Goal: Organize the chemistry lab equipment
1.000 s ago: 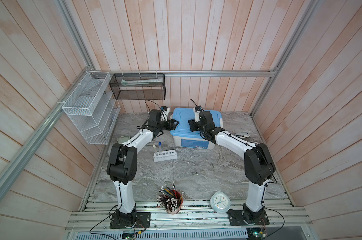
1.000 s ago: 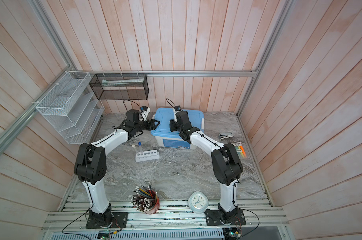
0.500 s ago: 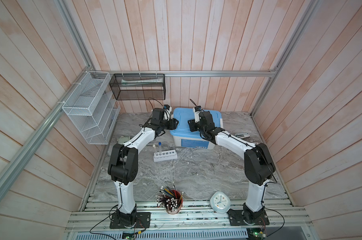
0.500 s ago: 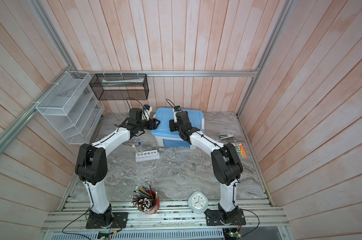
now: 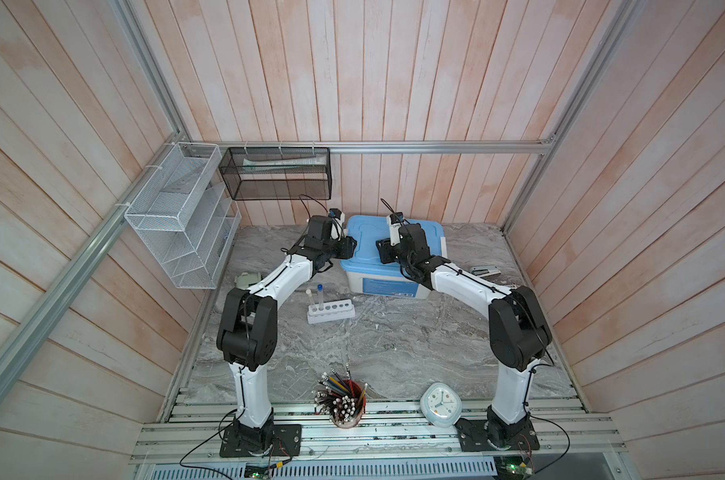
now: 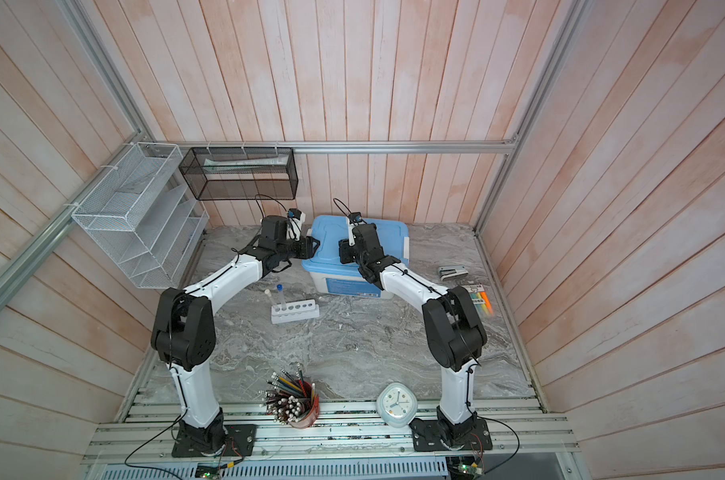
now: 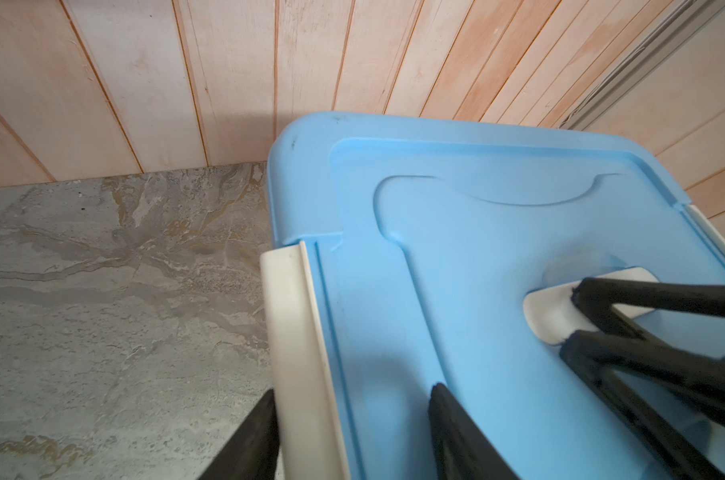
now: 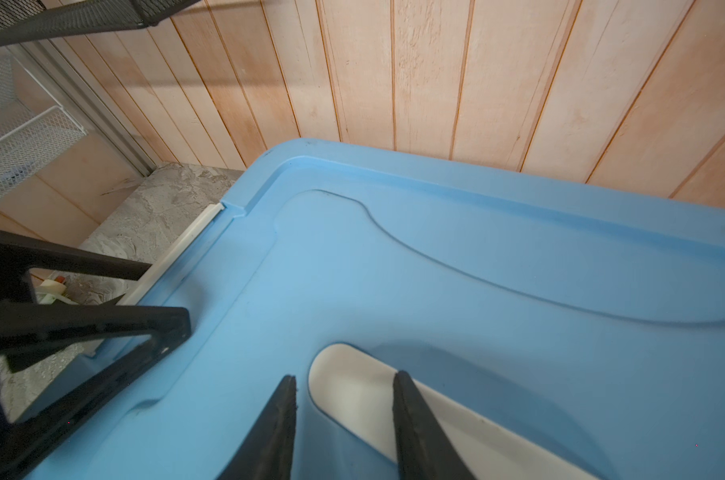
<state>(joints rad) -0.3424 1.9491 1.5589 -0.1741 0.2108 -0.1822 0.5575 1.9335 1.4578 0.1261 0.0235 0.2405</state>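
left gripper [image 7: 352,390] part open astride side latch [image 7: 294,332] of blue-lidded bin [image 5: 362,235], nothing gripped, right gripper [image 8: 344,376] astride lid handle [image 8: 352,395], grip cannot be told, six-hole rack [image 5: 330,312] with two thin tubes [image 5: 320,297] set in front of bin

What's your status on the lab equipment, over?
Left fingers open, astride white side latch. Right fingers part open, astride white lid handle. Blue lid closed; rack untouched. Nothing in the way.
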